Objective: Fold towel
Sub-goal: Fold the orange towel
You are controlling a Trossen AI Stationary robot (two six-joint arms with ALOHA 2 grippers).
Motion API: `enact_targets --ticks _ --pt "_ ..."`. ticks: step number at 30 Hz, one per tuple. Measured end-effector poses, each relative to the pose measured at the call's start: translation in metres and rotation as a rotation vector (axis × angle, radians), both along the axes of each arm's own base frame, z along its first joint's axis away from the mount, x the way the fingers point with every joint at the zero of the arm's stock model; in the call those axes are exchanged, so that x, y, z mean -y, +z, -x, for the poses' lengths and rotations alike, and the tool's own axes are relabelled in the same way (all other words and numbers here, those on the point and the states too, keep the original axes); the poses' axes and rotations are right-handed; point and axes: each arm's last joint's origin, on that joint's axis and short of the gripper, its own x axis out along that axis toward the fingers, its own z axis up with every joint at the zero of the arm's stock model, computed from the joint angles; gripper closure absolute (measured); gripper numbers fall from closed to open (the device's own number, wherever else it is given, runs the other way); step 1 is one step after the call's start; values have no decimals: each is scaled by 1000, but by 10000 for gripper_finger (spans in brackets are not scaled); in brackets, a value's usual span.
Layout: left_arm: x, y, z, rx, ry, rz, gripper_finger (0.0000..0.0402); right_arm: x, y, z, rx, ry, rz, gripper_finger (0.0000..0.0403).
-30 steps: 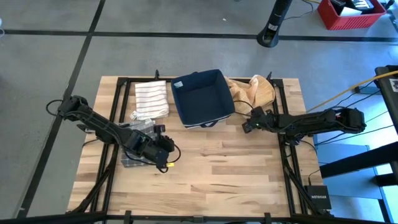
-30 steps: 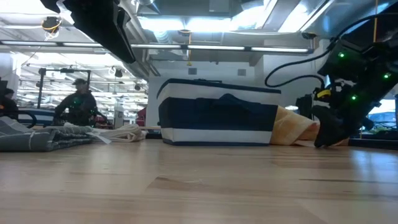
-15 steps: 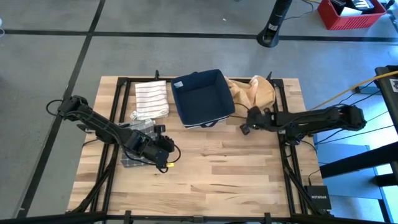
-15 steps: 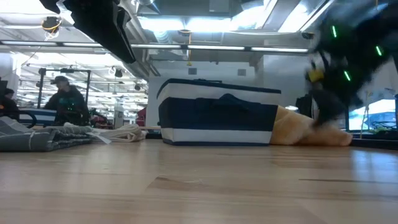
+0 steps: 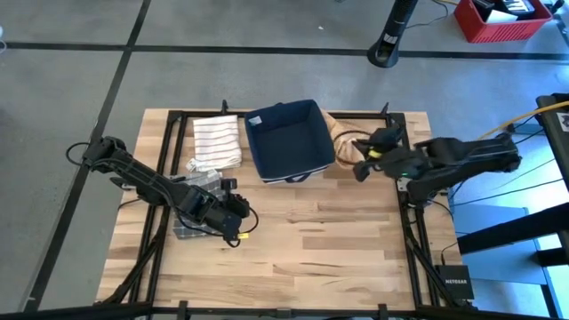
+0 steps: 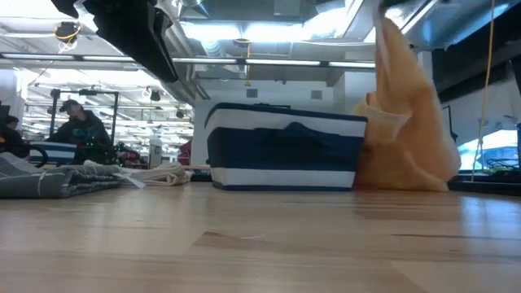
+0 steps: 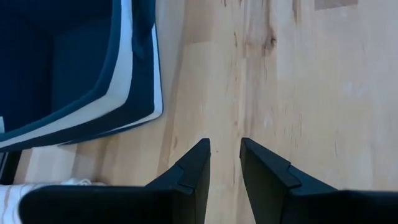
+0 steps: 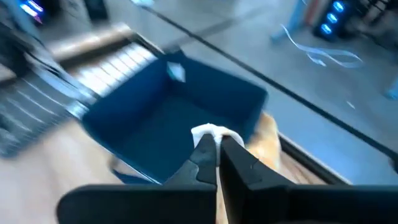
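High: right gripper (image 5: 363, 165) clenched on tan towel (image 5: 345, 135) beside navy bin (image 5: 289, 139); left gripper (image 5: 238, 233) slightly parted, empty | Low: towel (image 6: 404, 122) hangs limp, light; best grasped by corners | Right wrist: corner pinched.

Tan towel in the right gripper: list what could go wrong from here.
1. The right gripper is shut on only a small bunch of the tan towel, so the hanging cloth may slip free.
2. The towel hangs right beside the navy bin; it could snag the bin's rim or drop inside.
3. The left gripper waits over bare table, far from the towel, so the hanging corners have no support.
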Motion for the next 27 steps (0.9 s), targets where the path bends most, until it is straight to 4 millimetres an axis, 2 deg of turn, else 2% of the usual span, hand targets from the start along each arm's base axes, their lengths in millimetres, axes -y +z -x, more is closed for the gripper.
enact_targets --ticks 3,7,10,14,17,20,24,27 --pt "1 1 -2 17 -4 6 320 -11 27 1 94 79 8 400" --pt "3 4 -7 72 -27 17 320 -27 47 -3 158 195 17 399" --pt "6 8 -12 137 -30 45 320 -40 56 -8 174 282 23 399" --pt "9 11 -15 179 -42 118 320 -64 54 -21 168 436 14 399" --pt "11 11 -18 194 -57 149 317 -87 45 -34 142 554 -18 398" --pt "11 10 -19 200 -46 163 299 -113 27 -47 44 676 -48 400" --pt "12 8 -20 195 -36 167 266 -150 -6 -65 -79 768 -132 399" --pt "12 7 -20 191 -44 160 245 -176 -38 -85 -182 796 -166 399"
